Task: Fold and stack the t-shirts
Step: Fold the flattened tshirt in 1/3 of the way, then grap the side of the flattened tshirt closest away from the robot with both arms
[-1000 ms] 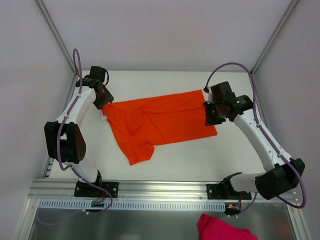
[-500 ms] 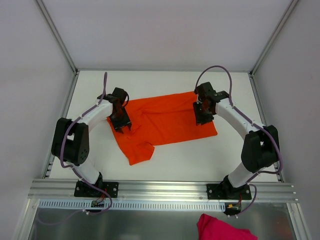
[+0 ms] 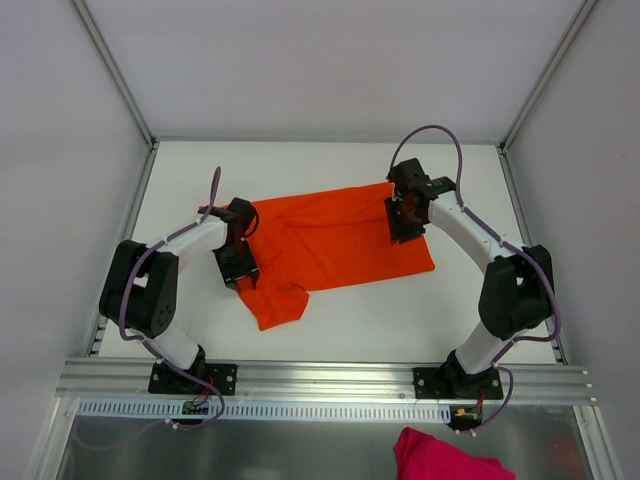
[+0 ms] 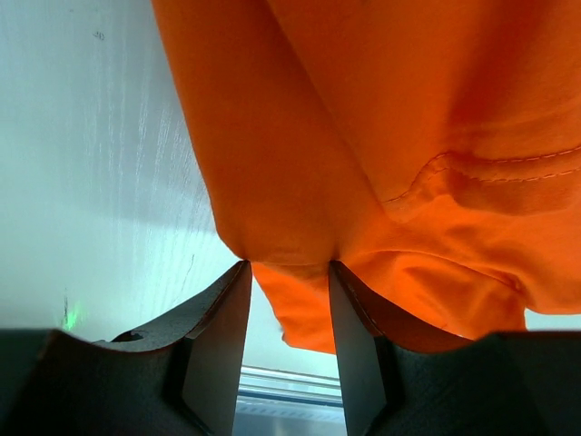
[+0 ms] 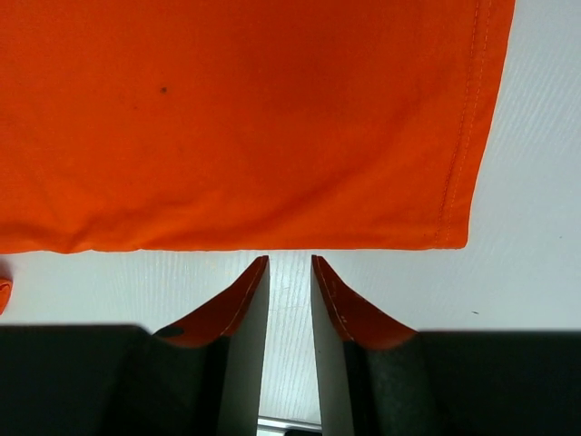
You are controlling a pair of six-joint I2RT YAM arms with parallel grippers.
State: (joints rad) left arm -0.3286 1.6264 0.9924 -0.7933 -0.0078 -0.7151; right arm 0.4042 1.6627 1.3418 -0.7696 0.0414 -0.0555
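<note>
An orange t-shirt lies spread on the white table, with one sleeve pointing toward the near edge. My left gripper is down on the shirt's left side. In the left wrist view its jaws stand apart with the shirt's folded edge bulging at the fingertips. My right gripper is over the shirt's right end. In the right wrist view it is open a little over bare table, just short of the shirt's edge near the stitched hem. Nothing lies between those fingers.
A pink cloth lies on the metal shelf below the front rail. Aluminium posts and white walls enclose the table at the left, back and right.
The left arm swung from the shirt's far-left corner down to its left side. The right gripper opened, let go of the right edge, and shifted slightly to the left.
</note>
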